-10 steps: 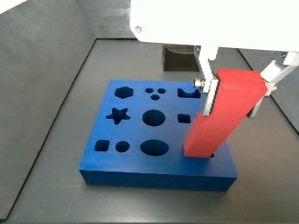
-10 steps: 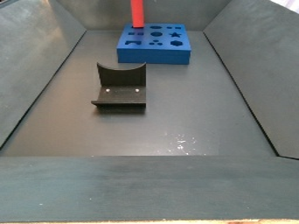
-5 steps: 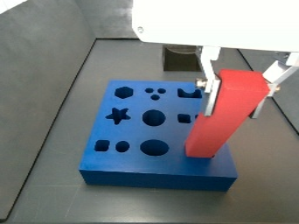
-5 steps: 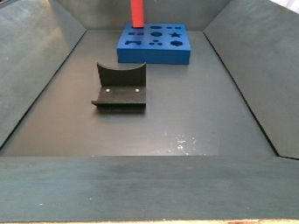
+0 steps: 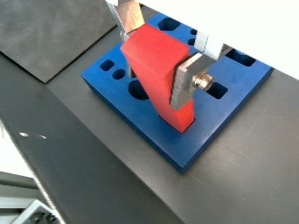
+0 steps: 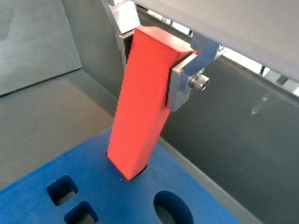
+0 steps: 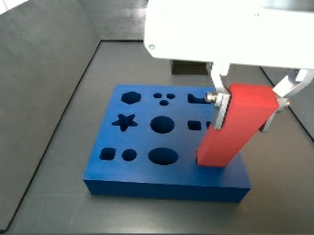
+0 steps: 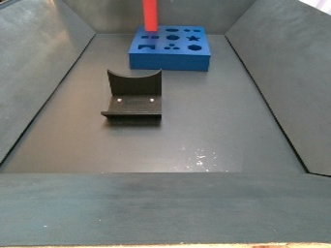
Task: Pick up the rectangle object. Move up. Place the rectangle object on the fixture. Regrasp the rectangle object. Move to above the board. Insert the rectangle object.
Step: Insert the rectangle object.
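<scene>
While the gripper (image 7: 252,90) hangs over the blue board (image 7: 128,179), its two silver fingers (image 5: 184,80) squeeze the top of the red-orange rectangle object (image 7: 233,128). That block stands tilted, its bottom end down at the board's right side, among the cut-out shapes. In a side view the dark fixture (image 8: 132,98) sits alone on the grey floor, well apart, nearer than the board (image 8: 173,48).
</scene>
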### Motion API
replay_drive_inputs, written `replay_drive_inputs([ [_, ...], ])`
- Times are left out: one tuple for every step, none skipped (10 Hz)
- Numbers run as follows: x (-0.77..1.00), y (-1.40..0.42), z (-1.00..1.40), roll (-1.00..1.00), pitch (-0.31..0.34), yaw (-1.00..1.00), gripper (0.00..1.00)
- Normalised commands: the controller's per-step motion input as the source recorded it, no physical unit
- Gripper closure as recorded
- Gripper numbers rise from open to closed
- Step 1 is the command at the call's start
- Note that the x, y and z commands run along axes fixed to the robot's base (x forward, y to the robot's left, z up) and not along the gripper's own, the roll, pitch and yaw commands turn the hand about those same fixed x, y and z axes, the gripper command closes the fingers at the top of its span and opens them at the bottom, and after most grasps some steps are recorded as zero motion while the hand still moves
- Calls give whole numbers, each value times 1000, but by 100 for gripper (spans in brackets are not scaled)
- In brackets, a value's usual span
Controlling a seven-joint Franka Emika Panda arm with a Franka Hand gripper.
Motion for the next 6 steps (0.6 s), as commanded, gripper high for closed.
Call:
replay_drive_inputs([
  [174,166,-326,-834,0,0,100],
  [157,160,-317,-840,0,0,100],
  [174,186,-360,-806,0,0,100],
  [203,214,-446,-726,0,0,100],
  [0,0,0,-11,0,0,100],
  [0,0,0,0,0,0,0],
])
